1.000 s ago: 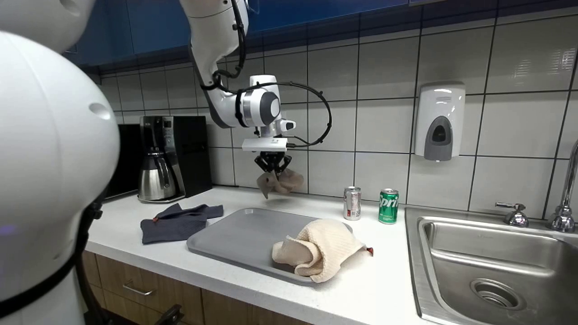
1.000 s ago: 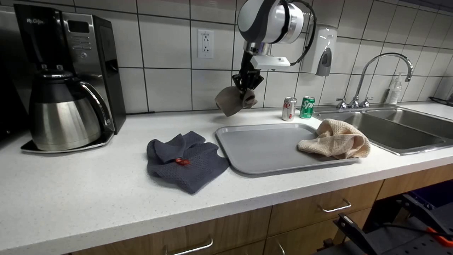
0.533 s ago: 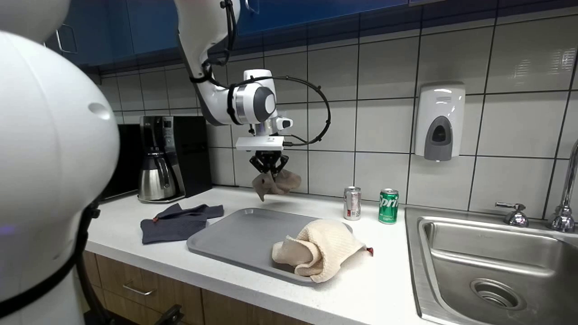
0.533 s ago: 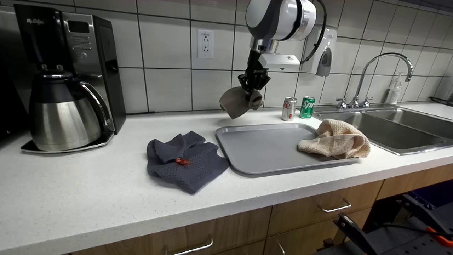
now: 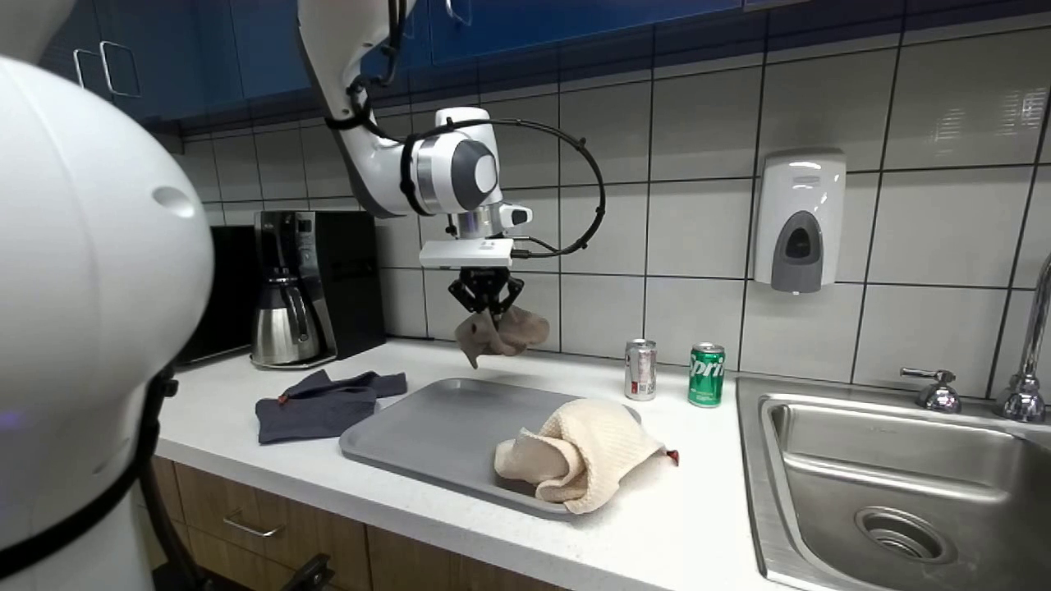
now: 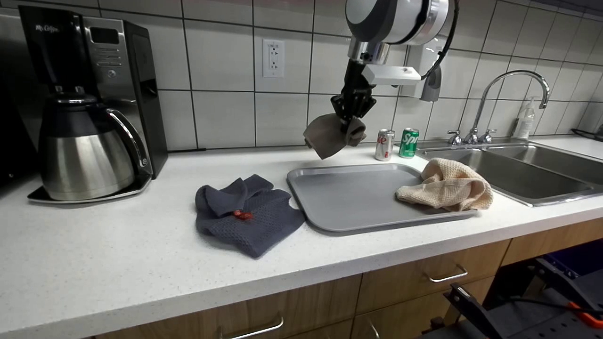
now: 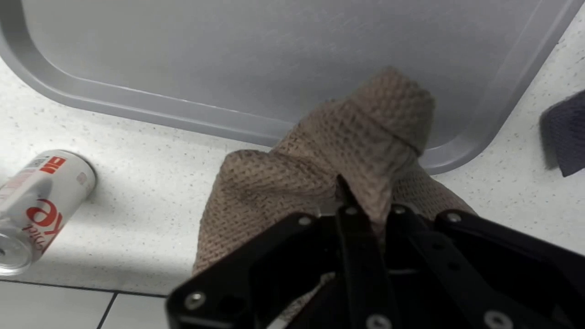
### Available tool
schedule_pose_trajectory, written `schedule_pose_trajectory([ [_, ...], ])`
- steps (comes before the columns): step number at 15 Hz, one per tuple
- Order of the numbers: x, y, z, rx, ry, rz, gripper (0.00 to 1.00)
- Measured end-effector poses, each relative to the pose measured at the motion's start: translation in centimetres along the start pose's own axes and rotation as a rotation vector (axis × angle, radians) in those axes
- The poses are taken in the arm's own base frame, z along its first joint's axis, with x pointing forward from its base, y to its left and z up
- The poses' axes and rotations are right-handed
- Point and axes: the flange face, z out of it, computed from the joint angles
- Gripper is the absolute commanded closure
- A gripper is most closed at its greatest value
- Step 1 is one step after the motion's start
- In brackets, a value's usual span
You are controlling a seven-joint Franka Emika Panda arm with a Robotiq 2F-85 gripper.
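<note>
Since a second ago, the brown cloth (image 6: 326, 136) and the tool (image 6: 347, 123) have travelled together, sliding rightward in an exterior view, with the cloth hanging in the air all the while. The tool is pinched almost fully together, a fold of the cloth caught between its fingers, and the rest droops in loose flaps on both sides. It hangs over the wall-side edge of a gray tray (image 6: 353, 197), clear of the surface; in the wrist view one rounded flap overlaps the tray's rim.

Crumpled on the sink end of the tray lies a cream cloth (image 5: 603, 447), spilling over the rim onto the counter (image 6: 118, 263), with a red tag (image 5: 673, 456) at its far corner. By the opposite end, a dark blue cloth (image 6: 264, 230) lies folded unevenly on the counter; whether it touches the tray, I cannot tell.

Toward the wall, a silver can (image 5: 640, 371) with red lettering and a green can (image 5: 706, 375) stand upright, near each other but apart. Beyond them a steel sink (image 5: 768, 476) is set into the counter, and a soap dispenser (image 5: 800, 222) is mounted on the tiled wall (image 6: 221, 117). Well apart, a coffee maker (image 6: 113, 84) holds a steel carafe (image 6: 89, 160).
</note>
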Motion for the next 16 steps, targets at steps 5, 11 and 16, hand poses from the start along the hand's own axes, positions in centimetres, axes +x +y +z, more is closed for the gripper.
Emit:
schedule_pose_trajectory([
  [5, -2.2, 0.2, -0.4, -0.002, -0.022, 0.008, 0.99],
  [11, -5.3, 1.8, 1.4, -0.014, -0.086, 0.029, 0.99],
  [16, -7.5, 3.6, 3.4, -0.048, -0.145, 0.044, 0.99],
])
